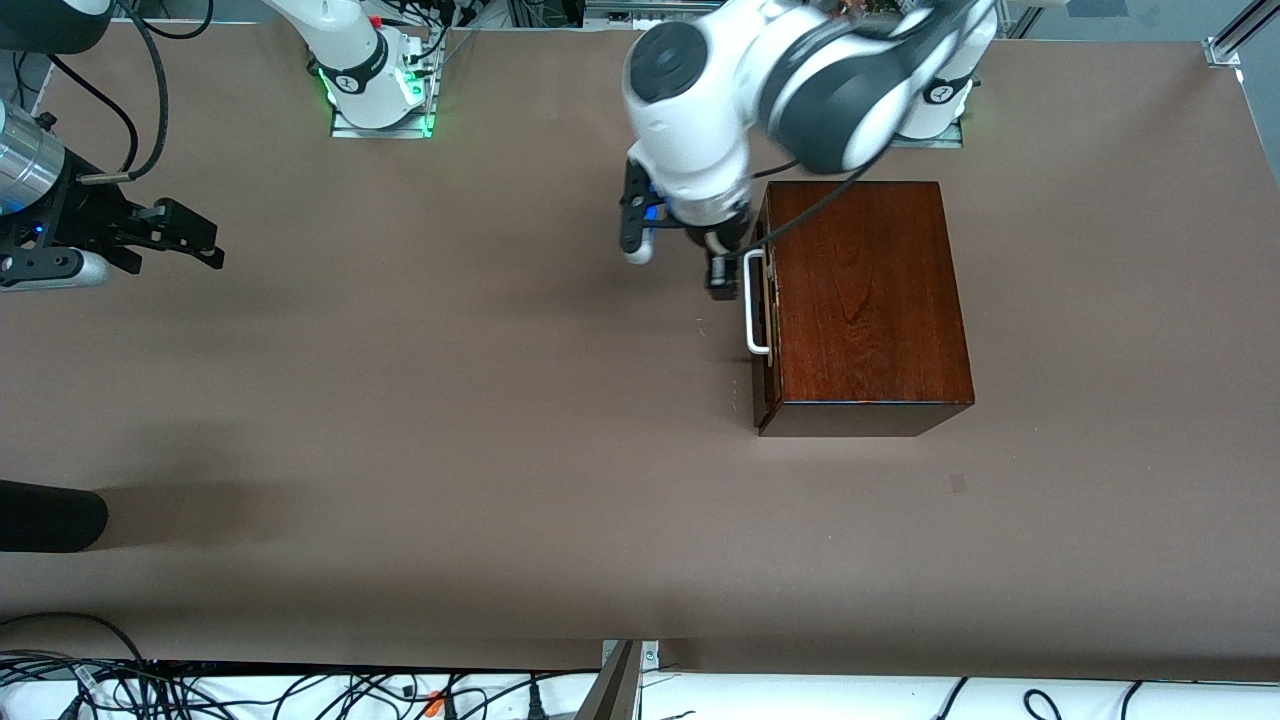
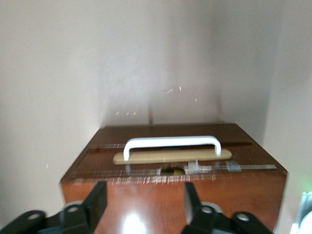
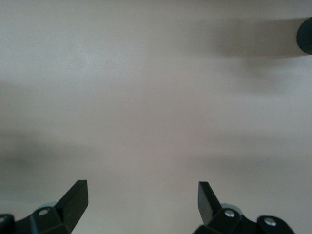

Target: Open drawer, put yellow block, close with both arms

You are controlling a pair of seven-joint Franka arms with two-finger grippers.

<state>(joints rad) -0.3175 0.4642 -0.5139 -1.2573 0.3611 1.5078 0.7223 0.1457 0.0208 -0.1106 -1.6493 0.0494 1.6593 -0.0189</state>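
Observation:
The dark mahogany box (image 1: 865, 300) stands toward the left arm's end of the table. The drawer (image 1: 762, 330) sits pushed in, its white bar handle (image 1: 755, 300) facing the right arm's end. My left gripper (image 1: 722, 275) is open and empty, close in front of the drawer by the handle's end nearer the bases. In the left wrist view the handle (image 2: 171, 144) lies past the open gripper (image 2: 144, 192). A speck of yellow (image 2: 174, 170) shows in a small notch under the handle; I cannot tell if it is the yellow block. My right gripper (image 1: 205, 240) waits open and empty over bare table (image 3: 141, 190).
A black rounded object (image 1: 50, 515) juts in at the right arm's end of the table, nearer the front camera; it also shows in the right wrist view (image 3: 306, 35). Cables (image 1: 250, 690) run along the table's nearest edge. The brown table (image 1: 450, 400) spreads wide between the arms.

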